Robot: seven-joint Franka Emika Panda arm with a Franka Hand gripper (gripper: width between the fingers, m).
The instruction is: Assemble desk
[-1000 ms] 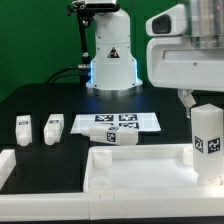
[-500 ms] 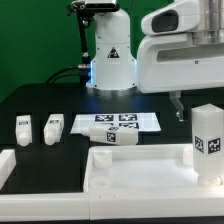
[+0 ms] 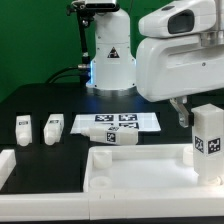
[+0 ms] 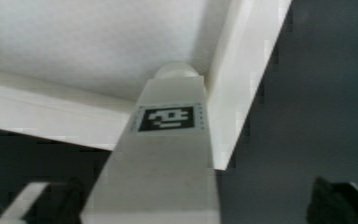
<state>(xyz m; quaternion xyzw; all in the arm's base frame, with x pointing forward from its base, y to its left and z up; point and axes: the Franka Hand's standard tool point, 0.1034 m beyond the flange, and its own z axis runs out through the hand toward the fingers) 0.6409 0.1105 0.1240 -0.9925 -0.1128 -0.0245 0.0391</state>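
Note:
The white tabletop slab point(image 3: 135, 168) lies at the front of the table. One leg point(image 3: 207, 142) stands upright on its corner at the exterior view's right, tag facing forward. My gripper point(image 3: 183, 111) hangs just above and behind this leg, open and holding nothing. In the wrist view the leg point(image 4: 158, 150) runs down onto the tabletop point(image 4: 87, 50), with my dark fingertips point(image 4: 34, 205) spread wide on either side of it, apart from it. A third leg point(image 3: 112, 139) lies by the slab's far edge. Two more legs point(image 3: 22, 128) point(image 3: 52, 127) lie at the exterior view's left.
The marker board point(image 3: 118, 121) lies flat behind the tabletop. The arm's base point(image 3: 110, 60) stands at the back centre. A white raised block point(image 3: 5, 165) sits at the front corner on the exterior view's left. The table surface is black.
The arm's wrist has turned. The upright leg has stayed standing on the tabletop corner. The other parts have not moved.

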